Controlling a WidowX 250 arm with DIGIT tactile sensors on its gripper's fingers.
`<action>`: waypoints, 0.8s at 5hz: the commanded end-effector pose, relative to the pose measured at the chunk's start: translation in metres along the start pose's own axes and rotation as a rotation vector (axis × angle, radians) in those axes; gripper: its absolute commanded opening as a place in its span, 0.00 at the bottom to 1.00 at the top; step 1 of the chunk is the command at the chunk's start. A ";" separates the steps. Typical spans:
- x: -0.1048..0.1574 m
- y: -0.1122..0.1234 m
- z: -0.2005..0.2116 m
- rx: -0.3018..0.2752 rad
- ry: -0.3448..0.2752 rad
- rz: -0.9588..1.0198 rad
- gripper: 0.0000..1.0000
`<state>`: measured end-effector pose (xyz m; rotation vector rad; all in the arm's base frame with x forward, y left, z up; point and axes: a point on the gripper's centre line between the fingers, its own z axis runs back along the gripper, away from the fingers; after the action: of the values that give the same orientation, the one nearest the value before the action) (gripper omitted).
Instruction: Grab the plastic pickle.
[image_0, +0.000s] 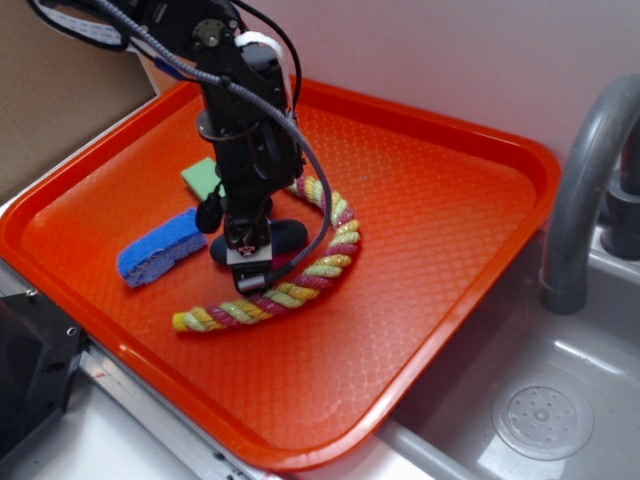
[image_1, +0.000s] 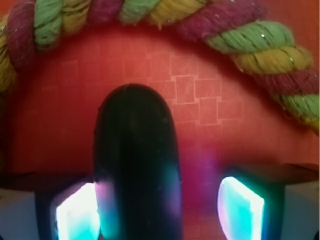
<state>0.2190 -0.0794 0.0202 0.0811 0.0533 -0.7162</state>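
The plastic pickle (image_0: 291, 236) is a very dark, smooth oval lying on the orange tray (image_0: 450, 200) inside the curve of a coloured rope. My gripper (image_0: 247, 268) is lowered straight over it, hiding only its middle in the exterior view. In the wrist view the pickle (image_1: 135, 160) stands between my fingers with its rounded end pointing away. The gripper (image_1: 159, 210) is open. The left pad (image_1: 77, 215) sits right against the pickle's side. The right pad (image_1: 240, 207) stands off it, with bare tray showing in the gap.
A green, yellow and pink rope (image_0: 330, 250) arcs round the pickle's far side (image_1: 250, 45). A blue sponge (image_0: 160, 250) and a light green block (image_0: 203, 177) lie to the left. A grey faucet (image_0: 580, 200) and sink (image_0: 543, 420) are on the right.
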 end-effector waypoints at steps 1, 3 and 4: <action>0.001 -0.007 -0.002 -0.010 -0.032 -0.045 0.00; 0.002 -0.009 0.006 0.010 -0.044 -0.050 0.00; -0.003 0.001 0.044 0.063 -0.048 0.102 0.00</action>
<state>0.2151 -0.0731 0.0552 0.1292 0.0380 -0.6001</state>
